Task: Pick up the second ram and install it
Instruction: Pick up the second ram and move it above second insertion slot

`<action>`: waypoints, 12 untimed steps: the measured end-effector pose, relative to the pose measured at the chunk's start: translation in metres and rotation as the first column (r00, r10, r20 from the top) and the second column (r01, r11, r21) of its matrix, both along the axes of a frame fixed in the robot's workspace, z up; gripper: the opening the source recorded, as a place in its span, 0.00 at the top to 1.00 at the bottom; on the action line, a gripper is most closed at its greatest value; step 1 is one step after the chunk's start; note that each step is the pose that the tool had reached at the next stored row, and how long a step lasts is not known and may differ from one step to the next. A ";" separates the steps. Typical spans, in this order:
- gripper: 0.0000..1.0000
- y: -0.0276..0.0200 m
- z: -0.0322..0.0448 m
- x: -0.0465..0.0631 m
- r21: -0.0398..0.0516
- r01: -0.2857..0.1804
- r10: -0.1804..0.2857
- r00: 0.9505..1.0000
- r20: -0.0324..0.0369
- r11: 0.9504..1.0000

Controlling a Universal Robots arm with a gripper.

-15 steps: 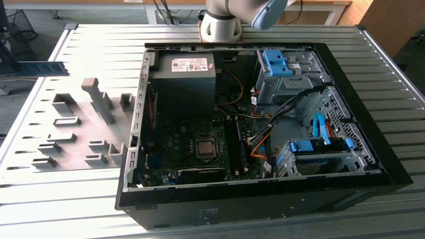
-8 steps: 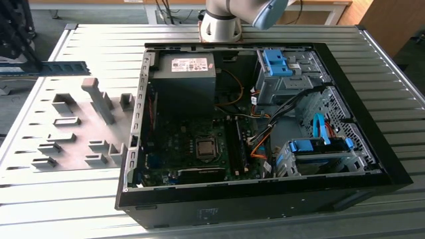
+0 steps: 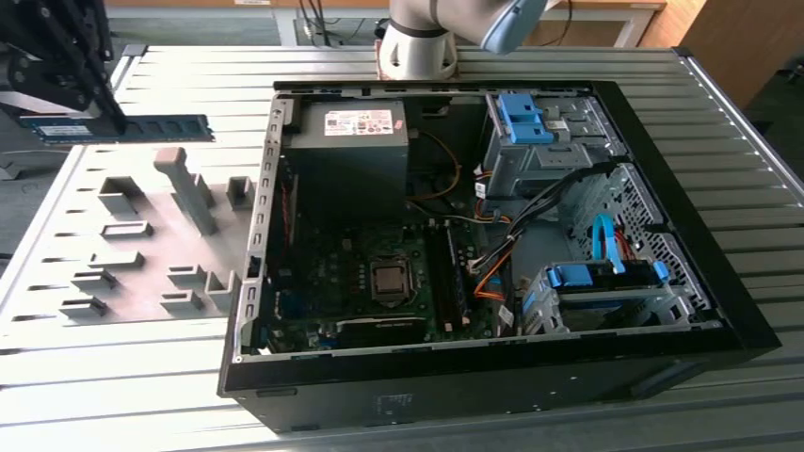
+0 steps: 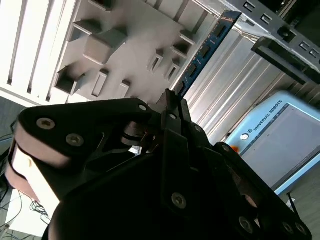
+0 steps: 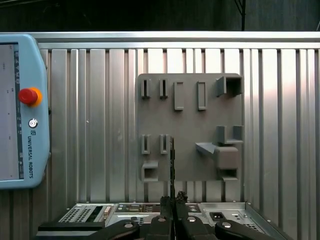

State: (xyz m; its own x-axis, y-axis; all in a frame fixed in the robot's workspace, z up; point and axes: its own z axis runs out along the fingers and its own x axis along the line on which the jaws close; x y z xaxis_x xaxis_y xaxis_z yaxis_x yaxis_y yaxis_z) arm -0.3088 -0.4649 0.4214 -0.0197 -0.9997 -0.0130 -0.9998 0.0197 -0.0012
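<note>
The second ram (image 3: 164,127) is a blue stick held level in the air at the exterior view's upper left, above the grey holder plate (image 3: 164,245). My black gripper (image 3: 111,118) is shut on it near its middle. In the second wrist view the ram (image 4: 205,50) runs away from the gripper (image 4: 172,97) towards the case edge. Seen edge-on in the first wrist view, the ram (image 5: 172,160) is a thin dark line rising from the gripper (image 5: 173,200) in front of the holder plate (image 5: 190,125).
The open black computer case (image 3: 503,344) lies on the slatted metal table to the exterior view's right of the plate, its motherboard (image 3: 364,282) and cables exposed. Several grey blocks stand on the plate. A pale blue teach pendant (image 5: 20,110) lies on the table.
</note>
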 end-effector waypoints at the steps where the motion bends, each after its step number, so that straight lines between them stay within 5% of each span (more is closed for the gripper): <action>1: 0.86 0.0000 0.0000 0.005 0.000 0.000 0.000 1.000 0.000 1.000; 12: 0.86 0.0000 0.0000 0.051 0.000 0.000 0.000 1.000 -0.002 1.000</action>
State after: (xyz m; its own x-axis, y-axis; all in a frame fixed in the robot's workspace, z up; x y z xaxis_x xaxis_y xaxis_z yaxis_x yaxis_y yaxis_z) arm -0.2575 -0.4649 0.4214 -0.0198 -0.9997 -0.0130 -0.9998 0.0198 0.0008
